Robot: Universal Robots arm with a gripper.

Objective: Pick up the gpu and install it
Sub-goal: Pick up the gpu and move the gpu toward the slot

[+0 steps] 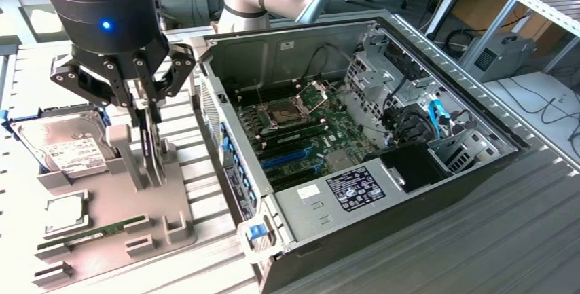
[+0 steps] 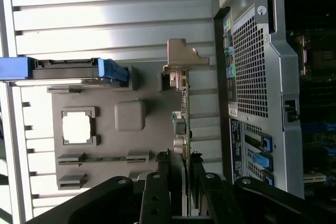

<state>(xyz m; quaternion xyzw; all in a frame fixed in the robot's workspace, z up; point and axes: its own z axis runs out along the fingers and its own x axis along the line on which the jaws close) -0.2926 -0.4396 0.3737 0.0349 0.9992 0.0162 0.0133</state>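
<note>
Exterior view: the gripper (image 1: 149, 172) holds the gpu above the grey holder (image 1: 109, 206) beside the open computer case (image 1: 308, 199). Wrist view: the gpu (image 2: 184, 114) hangs clear of that holder, jaws seemingly clamped on its faces. Pickup is done; next comes the move to the case.

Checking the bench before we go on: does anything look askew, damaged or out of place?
Nothing stands out. The gpu is held upright in the gripper, above the grey holder; the hard drive and memory stick sit in their slots. The computer case lies open with no visible damage.
</note>
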